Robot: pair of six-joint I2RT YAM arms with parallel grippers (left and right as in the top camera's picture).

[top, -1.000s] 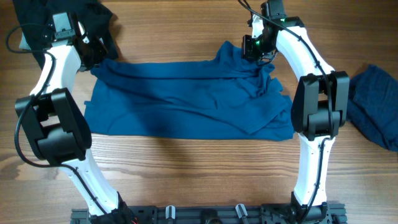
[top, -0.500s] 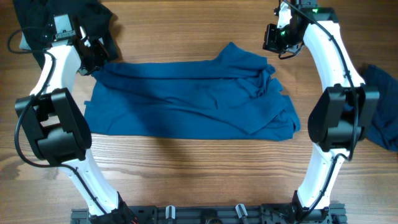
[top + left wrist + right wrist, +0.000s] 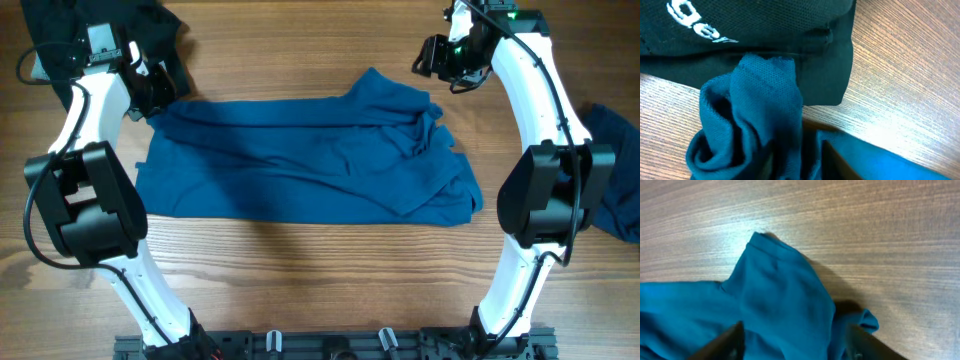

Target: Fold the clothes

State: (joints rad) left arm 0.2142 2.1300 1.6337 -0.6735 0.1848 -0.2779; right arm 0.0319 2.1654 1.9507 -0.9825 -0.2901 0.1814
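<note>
Beyond parted right jaws lies the T-shirt (image 3: pixel 780 300); left jaws are parted around it.

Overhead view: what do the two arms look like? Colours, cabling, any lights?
Both the left arm and right arm have white rounded link shells with bulky black joint housings. Thin black cables loop alongside. A green light glows near the right wrist. The right fingers are dark.

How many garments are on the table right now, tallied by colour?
Mid-blue fabric T-shirt, spread at the centre: 1
Darker blue fabric garment, at the right edge: 1
Black fabric garment with white lettering, at the far left corner: 1
Total: 3
</note>
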